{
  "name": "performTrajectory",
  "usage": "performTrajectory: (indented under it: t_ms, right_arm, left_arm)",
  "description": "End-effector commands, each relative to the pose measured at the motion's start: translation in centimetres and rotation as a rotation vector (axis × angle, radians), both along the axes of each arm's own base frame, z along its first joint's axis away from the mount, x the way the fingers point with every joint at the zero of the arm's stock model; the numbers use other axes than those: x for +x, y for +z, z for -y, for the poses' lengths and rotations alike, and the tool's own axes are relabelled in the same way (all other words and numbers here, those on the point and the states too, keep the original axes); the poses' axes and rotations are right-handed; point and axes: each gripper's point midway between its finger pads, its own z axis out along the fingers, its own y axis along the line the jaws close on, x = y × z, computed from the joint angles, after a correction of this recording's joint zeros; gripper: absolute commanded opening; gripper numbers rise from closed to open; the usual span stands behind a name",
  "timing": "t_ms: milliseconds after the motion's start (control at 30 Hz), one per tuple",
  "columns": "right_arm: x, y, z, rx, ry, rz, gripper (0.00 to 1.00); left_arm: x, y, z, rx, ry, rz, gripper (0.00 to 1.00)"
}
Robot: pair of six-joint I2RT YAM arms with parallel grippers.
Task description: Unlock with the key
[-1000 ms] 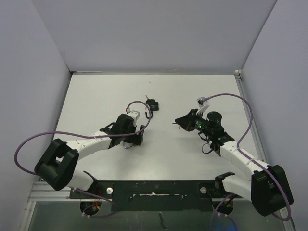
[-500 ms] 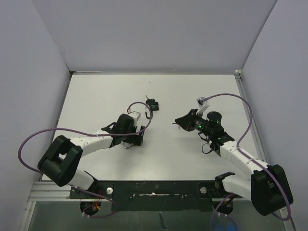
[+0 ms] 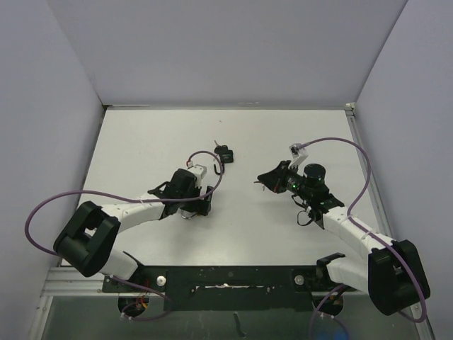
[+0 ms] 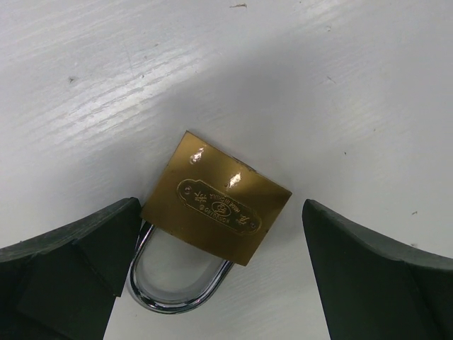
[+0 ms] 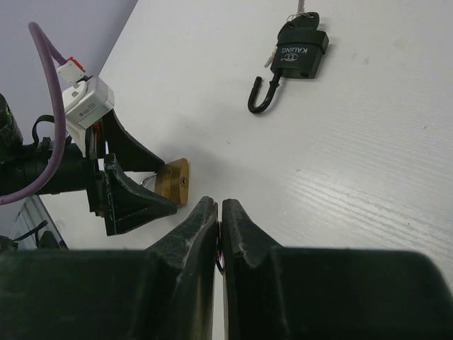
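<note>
Left end effector (image 4: 221, 212) gapes wide astride the brass padlock (image 4: 216, 204), which lies flat on the bench (image 4: 318, 85), one finger just beside its corner. Right end effector (image 5: 219, 212), well apart, is pinched narrow on a thin key (image 5: 219, 248); a black padlock (image 5: 301, 51) lies beyond.

We see a robotics lab test cell: a white painted tabletop (image 3: 141, 142), plain pale lilac panels (image 3: 226, 49) walling it behind and on both sides, a black metal mounting rail (image 3: 233, 278) along its near edge.

white table (image 3: 141, 142) (wood-grain surface), pale lavender walls (image 3: 233, 49) on three sides
</note>
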Motion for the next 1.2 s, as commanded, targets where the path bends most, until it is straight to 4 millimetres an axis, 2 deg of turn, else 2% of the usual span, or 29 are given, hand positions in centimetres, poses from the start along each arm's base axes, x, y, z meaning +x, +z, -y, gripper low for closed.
performTrajectory:
  t_ms: [0, 467, 800, 933, 1033, 1167]
  right_arm:
    - [0.9, 2.7, -0.3, 0.03, 0.01, 0.095, 0.0]
    - [0.5, 2.8, -0.1, 0.034, 0.003, 0.1, 0.0]
    - [0.4, 2.7, 0.0, 0.03, 0.001, 0.097, 0.0]
    - [0.5, 2.7, 0.0, 0.03, 0.001, 0.098, 0.0]
    - [0.5, 2.6, -0.1, 0.029, 0.002, 0.096, 0.0]
    - [0.5, 2.6, -0.1, 0.031, 0.003, 0.095, 0.0]
  left_arm:
    - [-0.7, 0.9, 0.9, -0.051, -0.014, -0.009, 0.98]
    - [-2.0, -0.6, 1.6, 0.076, -0.02, -0.04, 0.98]
    - [-1.7, -1.5, 1.0, 0.148, 0.016, -0.04, 0.95]
    - [-1.8, -1.7, 1.0, 0.155, 0.025, -0.052, 0.89]
    - [-2.1, -1.8, 1.2, 0.143, 0.022, -0.066, 0.77]
    - [-2.6, -1.8, 1.8, 0.127, 0.008, -0.072, 0.69]
